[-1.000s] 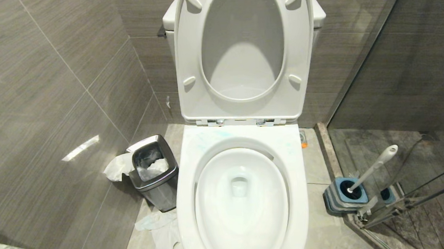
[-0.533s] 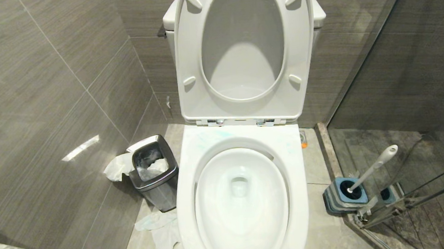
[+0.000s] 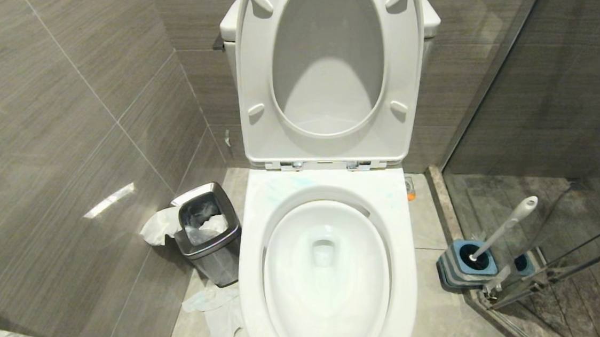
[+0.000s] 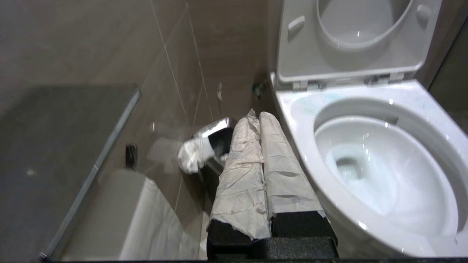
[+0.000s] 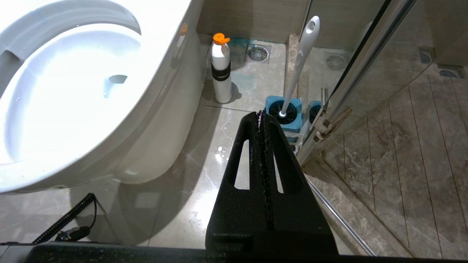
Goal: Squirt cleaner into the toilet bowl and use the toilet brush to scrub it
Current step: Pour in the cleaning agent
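Note:
The white toilet bowl [image 3: 401,219] stands open, its seat and lid raised against the tank. The toilet brush [image 3: 505,224] leans in its blue holder [image 3: 465,265] on the floor to the right, by the glass door. A white cleaner bottle with an orange cap [image 5: 221,69] stands beside the bowl's base. My left gripper [image 4: 256,116], its fingers wrapped in white paper, is shut and empty beside the bowl's rim [image 4: 303,120], above the bin. My right gripper [image 5: 260,114] is shut and empty above the floor, pointing at the brush handle [image 5: 298,62]. Neither gripper shows in the head view.
A small steel bin [image 3: 208,232] holding paper stands left of the toilet, with tissues [image 3: 211,304] on the floor around it. The glass shower door [image 3: 542,117] and its metal frame close off the right. A black cable [image 5: 65,219] lies near the bowl's base.

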